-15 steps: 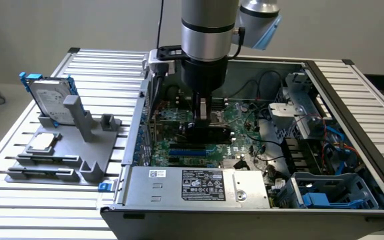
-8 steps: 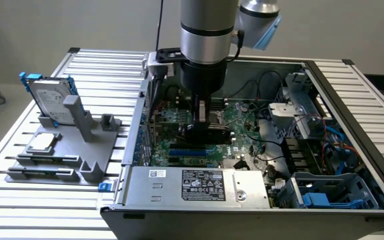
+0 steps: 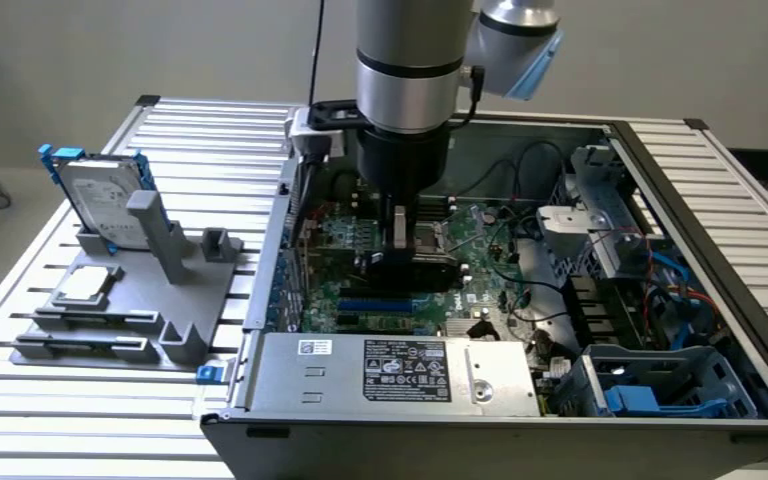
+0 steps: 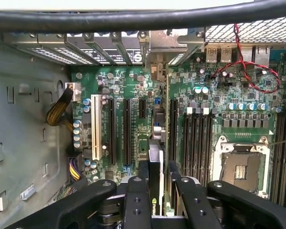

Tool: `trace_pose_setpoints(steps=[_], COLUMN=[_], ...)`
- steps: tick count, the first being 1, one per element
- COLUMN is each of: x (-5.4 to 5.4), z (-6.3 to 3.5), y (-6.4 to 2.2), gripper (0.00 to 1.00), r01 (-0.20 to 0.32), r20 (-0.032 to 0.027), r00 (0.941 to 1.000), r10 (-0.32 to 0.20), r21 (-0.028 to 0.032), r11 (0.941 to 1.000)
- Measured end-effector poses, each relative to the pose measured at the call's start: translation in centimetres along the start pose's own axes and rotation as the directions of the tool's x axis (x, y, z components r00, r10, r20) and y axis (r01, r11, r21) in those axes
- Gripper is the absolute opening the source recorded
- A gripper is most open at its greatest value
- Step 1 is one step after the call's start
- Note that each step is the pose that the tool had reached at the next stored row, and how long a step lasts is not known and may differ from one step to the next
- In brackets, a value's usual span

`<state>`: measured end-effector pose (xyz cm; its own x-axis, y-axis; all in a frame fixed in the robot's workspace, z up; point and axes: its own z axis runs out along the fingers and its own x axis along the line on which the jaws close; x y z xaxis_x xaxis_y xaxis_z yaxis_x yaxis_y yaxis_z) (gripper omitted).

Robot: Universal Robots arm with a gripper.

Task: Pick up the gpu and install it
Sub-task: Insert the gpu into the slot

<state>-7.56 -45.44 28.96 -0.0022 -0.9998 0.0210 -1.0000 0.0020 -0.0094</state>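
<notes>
While clamped on the gpu (image 4: 154,155), the gripper (image 4: 158,167) hangs inside the open computer case (image 4: 24,119).
Card held edge-on over the motherboard's (image 4: 214,90) black expansion slots (image 4: 126,131).

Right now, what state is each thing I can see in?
fingers: shut on the gpu
gpu: held on edge over the motherboard slots
computer case: open, side panel off
processor socket: empty
hard drive: upright in the grey stand
processor chip: lying flat on that stand
</notes>
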Motion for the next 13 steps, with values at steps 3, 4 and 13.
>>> trace_pose_setpoints(steps=[3,4,13], x=[0.03,0.05,0.08], z=[0.07,0.1,0.43], y=[0.05,0.07,0.45], gripper=[0.27,0.27,0.27], r01=[-0.002,-0.003,-0.013], r20=[0.0,0.0001,-0.0001], r00=[1.0,1.0,0.9999], r10=[0.002,0.003,0.013], r21=[0.0,0.0,-0.0003], r11=[1.0,1.0,0.9999])
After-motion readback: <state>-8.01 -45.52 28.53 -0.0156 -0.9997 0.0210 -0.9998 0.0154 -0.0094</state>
